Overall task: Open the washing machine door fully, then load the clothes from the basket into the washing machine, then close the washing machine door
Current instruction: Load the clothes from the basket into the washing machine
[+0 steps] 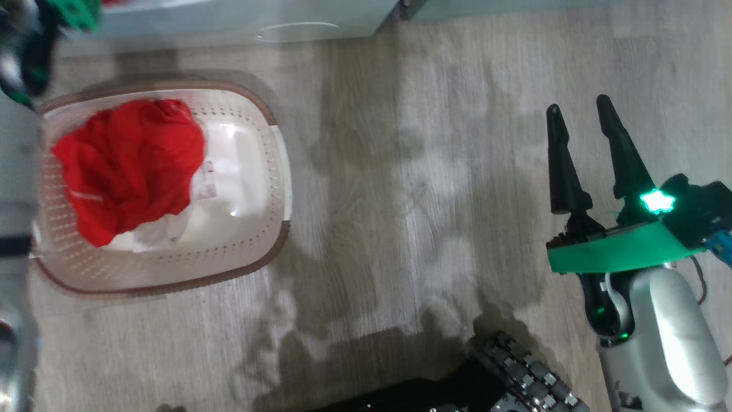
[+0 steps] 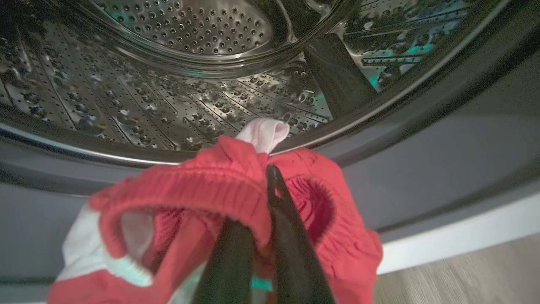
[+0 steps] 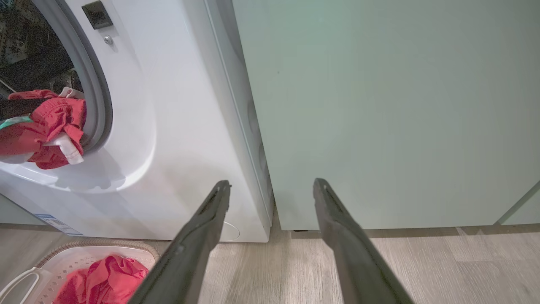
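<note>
The left jaws are clamped together on a red garment with a gathered waistband and white panels, bunched up around the dark fingers. It hangs at the mouth of the washing machine, draped over the grey rubber seal at the lower lip. A white corner of the cloth pokes just past the edge of the steel drum. Most of the fabric is on the near side of that lip. From the right arm's side, the same bundle sits low in the round opening.

The basket stands on the wooden floor just in front of the machine. More red clothes are heaped at its left end over a bit of white fabric. The other end is bare, showing a sticker on the bottom.

The right jaws are wide apart and hold nothing. They hang above the floor well to the right of the basket, pointing towards the seam where the machine meets the pale green cabinet.
</note>
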